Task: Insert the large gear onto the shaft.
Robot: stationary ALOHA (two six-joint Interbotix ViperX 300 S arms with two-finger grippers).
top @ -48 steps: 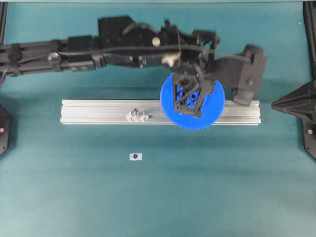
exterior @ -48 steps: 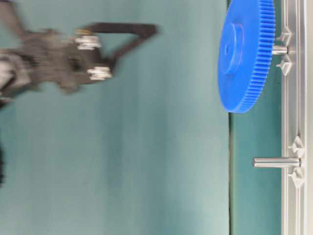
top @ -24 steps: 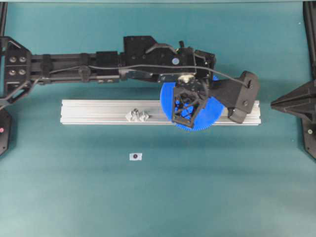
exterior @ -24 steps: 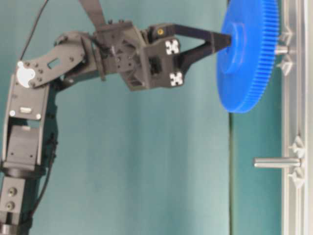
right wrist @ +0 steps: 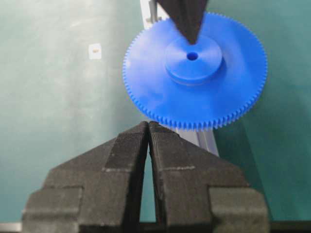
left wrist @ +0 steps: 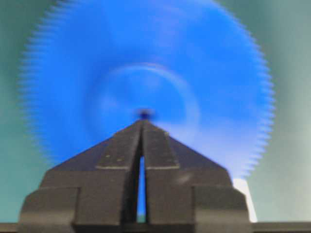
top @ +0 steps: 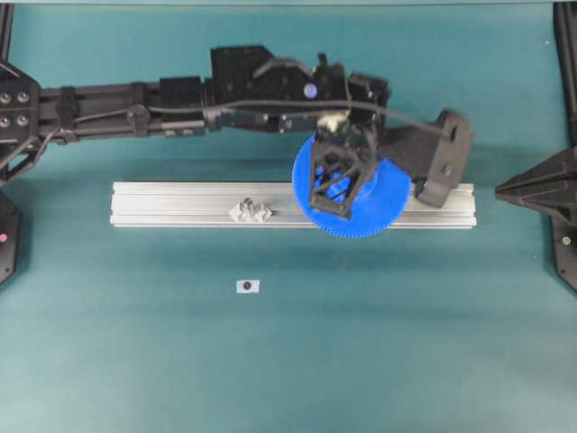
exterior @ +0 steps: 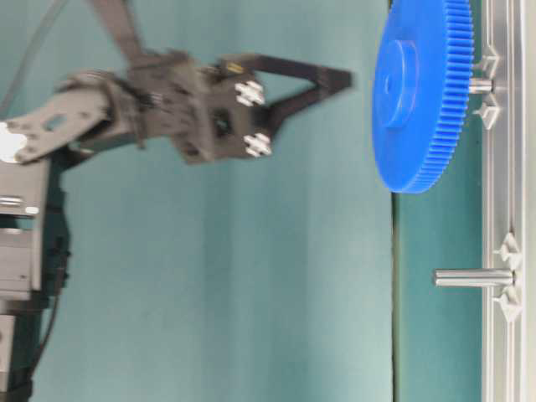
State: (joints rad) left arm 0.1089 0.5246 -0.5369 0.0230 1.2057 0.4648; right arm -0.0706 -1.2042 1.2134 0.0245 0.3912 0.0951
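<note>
Right gripper (right wrist: 148,127): jaws pressed together, nothing in them, parked well back from the work. It looks across the teal counter (top: 361,343) at the gear.

Left gripper (left wrist: 142,124): jaws also closed tip to tip, nothing between them. In the table-level view the tips (exterior: 342,79) hang above the hub, clear of it, with a visible gap; that part of the frame is motion-blurred. From overhead my left gripper (top: 335,209) sits directly over the gear's middle.

Large gear (exterior: 421,92): bright blue, flat side down, resting on a pin that pokes out under it toward the aluminium rail (top: 180,206). It sits level, near the right end of the rail, overhanging both rail edges. Raised hub (right wrist: 193,60) and centre hole face up, hole open. Left wrist view shows the gear (left wrist: 146,73) filling the frame, blurred.

Second pin (exterior: 471,277): bare metal, upright on its clear mount on the same rail, well apart from the gear, left of it in the overhead view (top: 249,210).

Small white tag (top: 247,286) lies on the counter, in front of the rail.
</note>
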